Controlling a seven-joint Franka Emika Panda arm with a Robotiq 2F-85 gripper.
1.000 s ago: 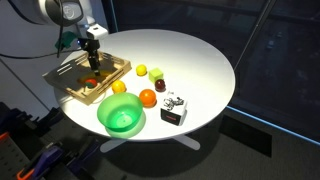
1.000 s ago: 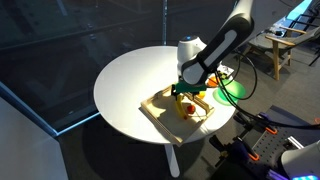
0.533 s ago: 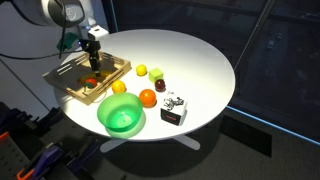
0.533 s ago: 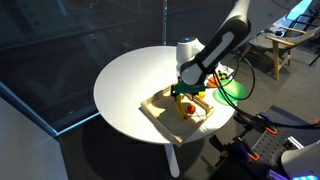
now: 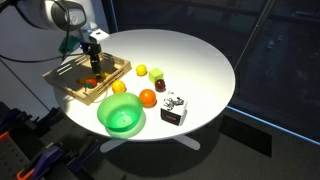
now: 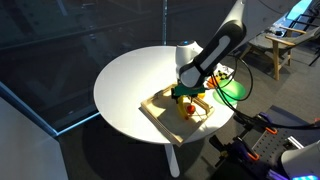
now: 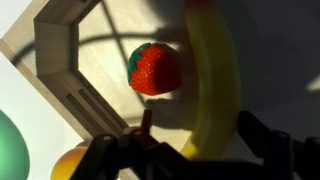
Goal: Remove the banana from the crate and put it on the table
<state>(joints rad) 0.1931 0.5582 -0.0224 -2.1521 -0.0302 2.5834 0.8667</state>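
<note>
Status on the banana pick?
Gripper open, low in the light-wood crate, jaws either side of the curved yellow banana. Banana lying in crate, not gripped. Red strawberry close beside it.

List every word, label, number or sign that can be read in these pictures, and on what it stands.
No text can be read.
The small black and white object on the table: has markings, too small and blurred to read.
The crate, banana and strawberry in the wrist view: no text.
</note>
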